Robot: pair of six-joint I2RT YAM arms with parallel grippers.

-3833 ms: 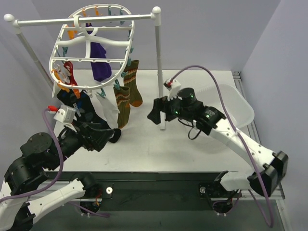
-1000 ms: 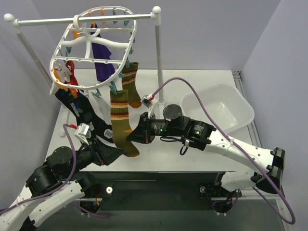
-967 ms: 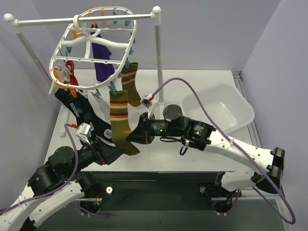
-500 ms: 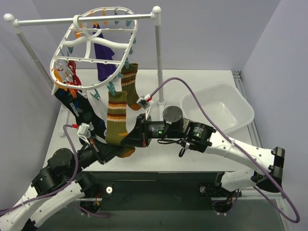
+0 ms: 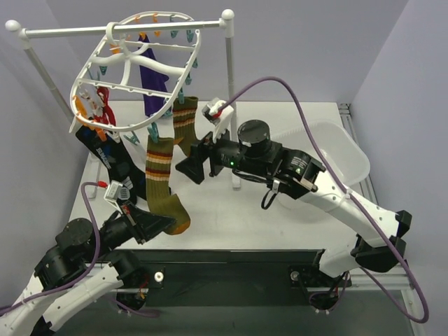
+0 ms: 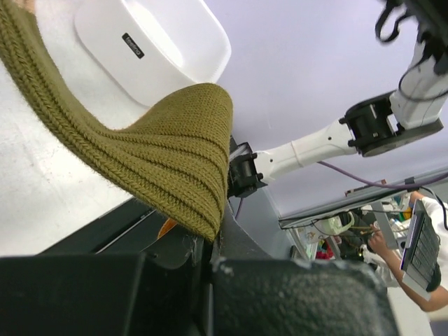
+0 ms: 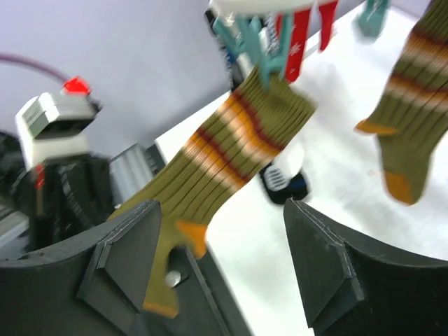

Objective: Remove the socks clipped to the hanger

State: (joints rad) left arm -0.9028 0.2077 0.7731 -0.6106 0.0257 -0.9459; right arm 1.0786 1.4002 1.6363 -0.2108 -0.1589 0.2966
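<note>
The white hanger hangs tilted from the rail with several socks clipped to it. My left gripper is shut on the toe end of an olive striped sock, which stretches down from a teal clip. In the left wrist view the olive knit is pinched at my jaws. My right gripper stands open just right of that sock, nothing between its fingers. A second olive sock, a purple sock, a black-navy sock and a red-and-white one also hang.
A white pole rail with an upright post carries the hanger. A white basin sits at the right of the table, also in the left wrist view as the basin. The left arm's camera block shows past the sock.
My left gripper has shut on the olive sock's toe and drawn it toward the near edge. My right gripper let go of it, opened and rose back toward the post. The hanger tilted further.
</note>
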